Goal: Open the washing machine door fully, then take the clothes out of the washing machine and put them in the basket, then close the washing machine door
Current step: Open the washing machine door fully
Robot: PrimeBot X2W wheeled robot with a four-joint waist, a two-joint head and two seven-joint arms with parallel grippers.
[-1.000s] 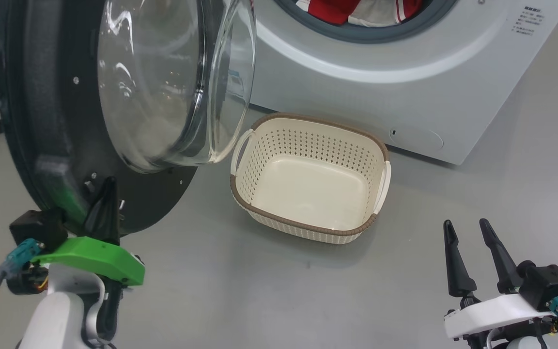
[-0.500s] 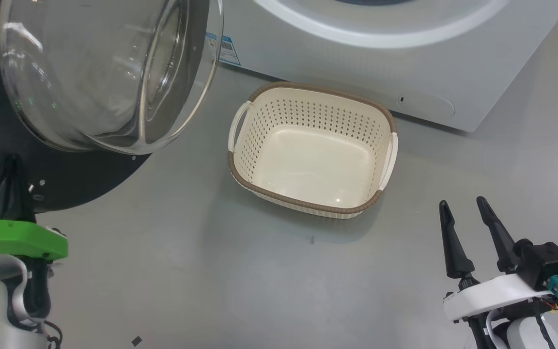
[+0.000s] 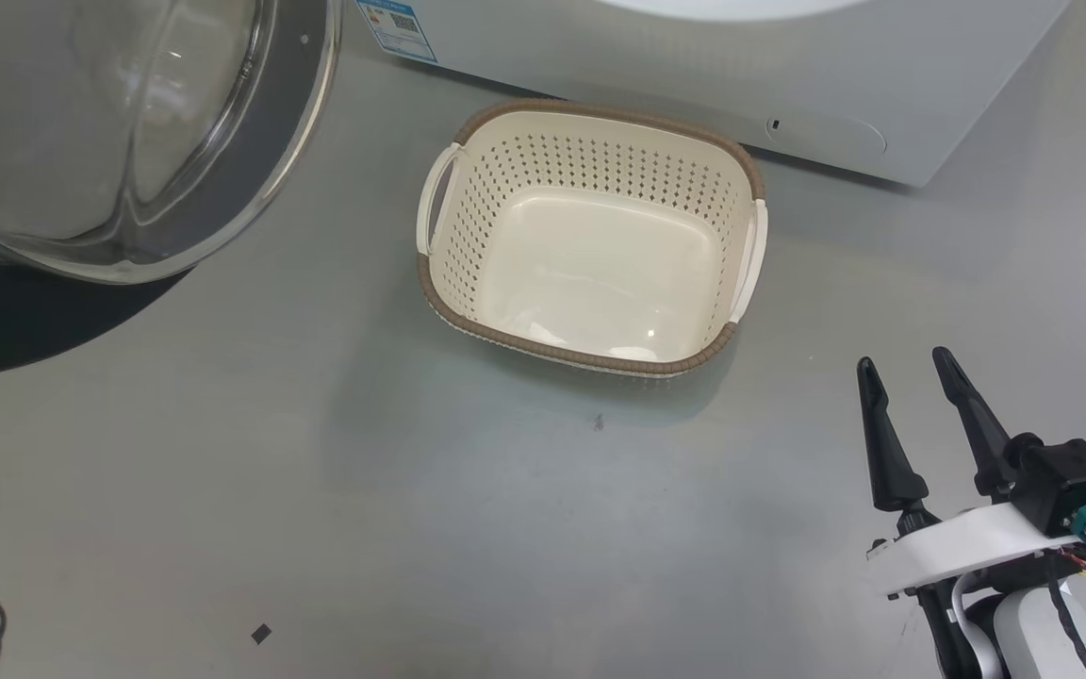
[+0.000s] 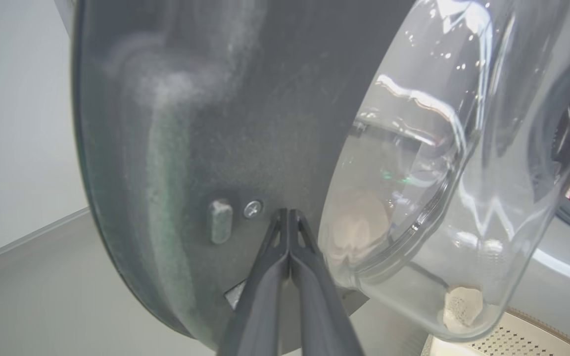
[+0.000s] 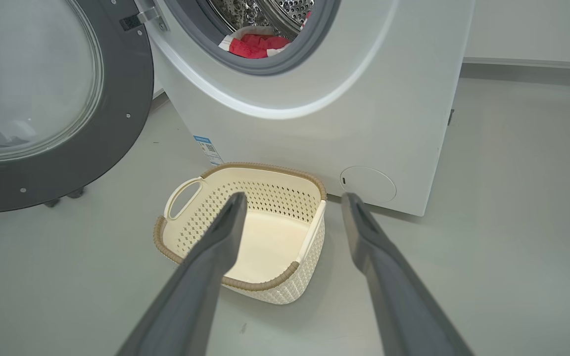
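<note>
Washing machine [image 5: 314, 123]: white, mouth open, top cut off.
Door [image 5: 121, 99]: swung out on my left, glass bulge blurry.
Basket [image 5: 260, 167]: on the floor just before the machine.
Clothes [image 5: 255, 47]: red, in the drum, mostly hidden.
Right claw [image 5: 295, 198]: mine, spread wide, gripping nothing.
Left claw [image 4: 289, 217]: clenched empty, my tips at the door's dark ring beside a screw; contact unclear.
</note>
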